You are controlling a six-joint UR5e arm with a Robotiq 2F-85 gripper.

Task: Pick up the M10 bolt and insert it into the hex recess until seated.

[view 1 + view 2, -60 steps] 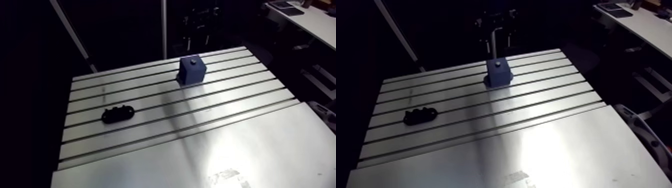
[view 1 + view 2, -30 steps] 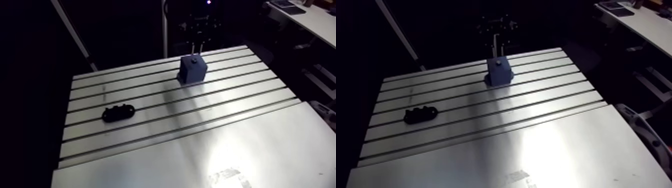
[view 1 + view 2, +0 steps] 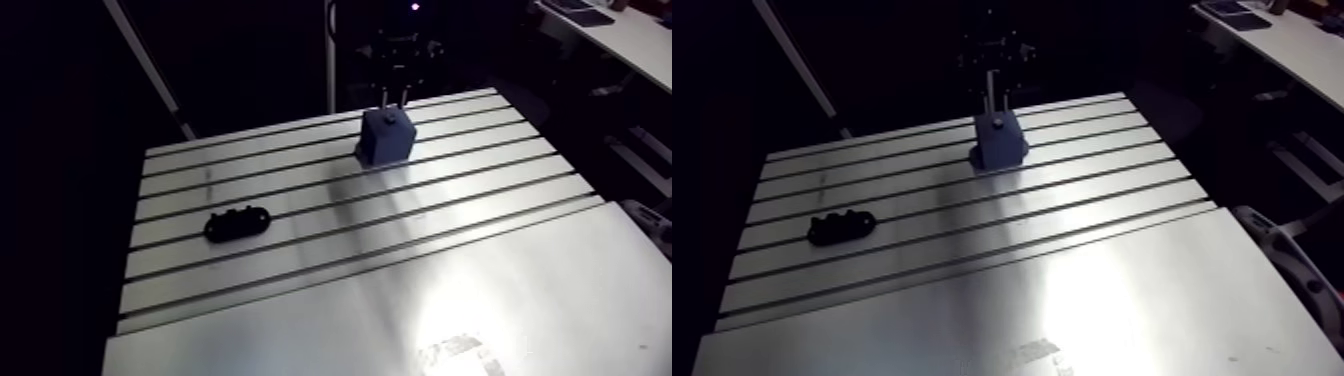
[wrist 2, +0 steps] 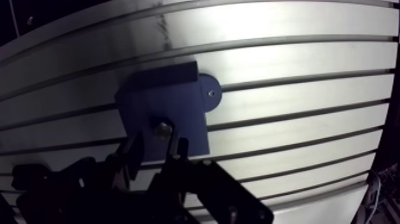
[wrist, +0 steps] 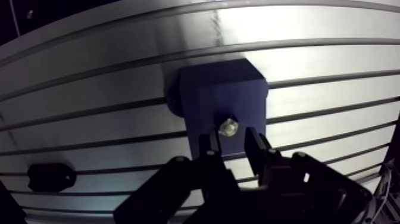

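A dark blue block (image 3: 385, 140) stands on the slotted table (image 3: 300, 180) near its far edge. The bolt (image 5: 227, 126) sits upright in the block's top face, showing its shiny hex head. My gripper (image 5: 233, 142) hangs right over the block. In the wrist view its fingers (image 5: 257, 146) stand a little apart on either side of the bolt head, tips just short of it, with a gap showing beside the head. In the arm view the gripper (image 3: 392, 98) reaches the block's top from behind.
A black oblong part (image 3: 237, 224) lies on the table to the left, well away from the block, and shows beside the gripper (image 5: 52, 177) in the wrist view. A round foot (image 4: 208, 95) juts out from the block's base.
The gripper, barely visible above at first, has come down onto the blue block's top. Block, bolt and black part have stayed in place.
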